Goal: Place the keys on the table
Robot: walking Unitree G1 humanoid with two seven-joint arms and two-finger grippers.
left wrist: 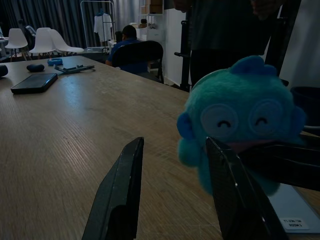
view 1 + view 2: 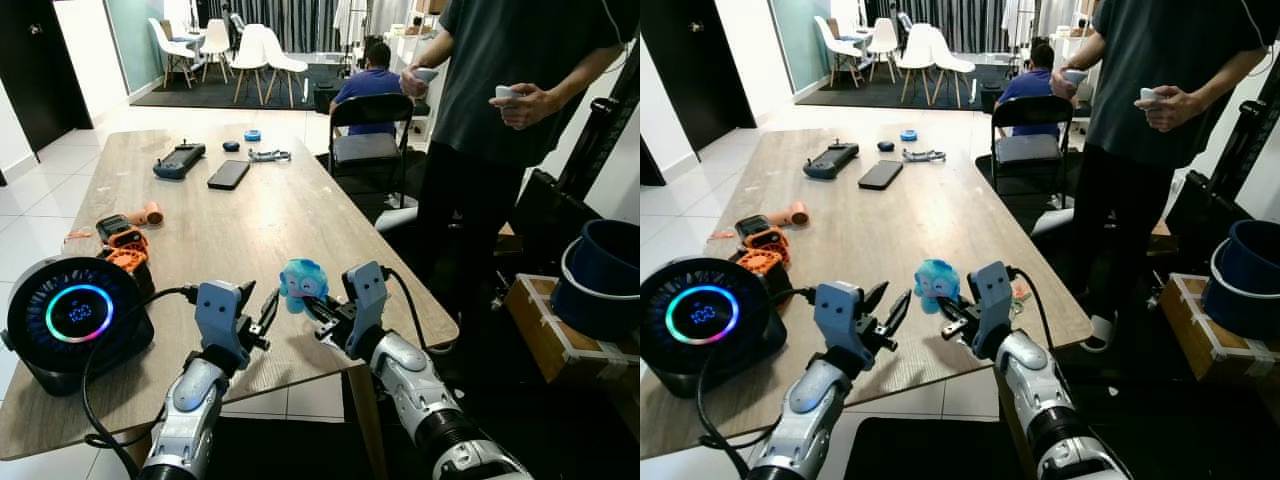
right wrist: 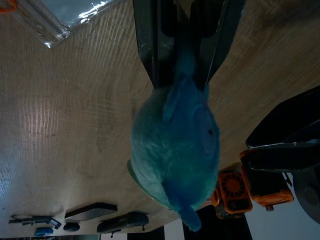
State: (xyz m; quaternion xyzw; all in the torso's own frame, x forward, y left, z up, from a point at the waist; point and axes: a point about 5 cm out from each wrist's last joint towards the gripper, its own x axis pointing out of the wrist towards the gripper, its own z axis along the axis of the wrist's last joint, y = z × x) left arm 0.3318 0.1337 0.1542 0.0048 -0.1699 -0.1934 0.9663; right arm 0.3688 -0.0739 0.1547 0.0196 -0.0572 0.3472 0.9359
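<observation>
On the table (image 2: 250,215), at 9 o'clock from the robot, a round black device (image 2: 72,322) with a glowing ring stands at the near edge. Orange and black tools (image 2: 122,243) lie just beyond it, at about 10 o'clock.

Left gripper (image 2: 268,312): hovers over the near table edge at 12 o'clock, just beside the plush. Its jaws are apart and hold nothing.

Task item: the blue plush keychain (image 2: 302,283) is at 12 o'clock, just above the tabletop, between the two grippers.

Right gripper (image 2: 313,312): its jaws are clamped on the lower part of the plush.

Far end of the table, 11 to 12 o'clock: a black controller (image 2: 179,160), a phone (image 2: 228,174), and small blue items (image 2: 252,135).

At 2 o'clock, a person (image 2: 500,110) stands beside the table holding white controllers. At 3 o'clock, a blue bucket (image 2: 603,276) rests on a wooden crate (image 2: 548,335) on the floor; the bucket's contents cannot be made out.
</observation>
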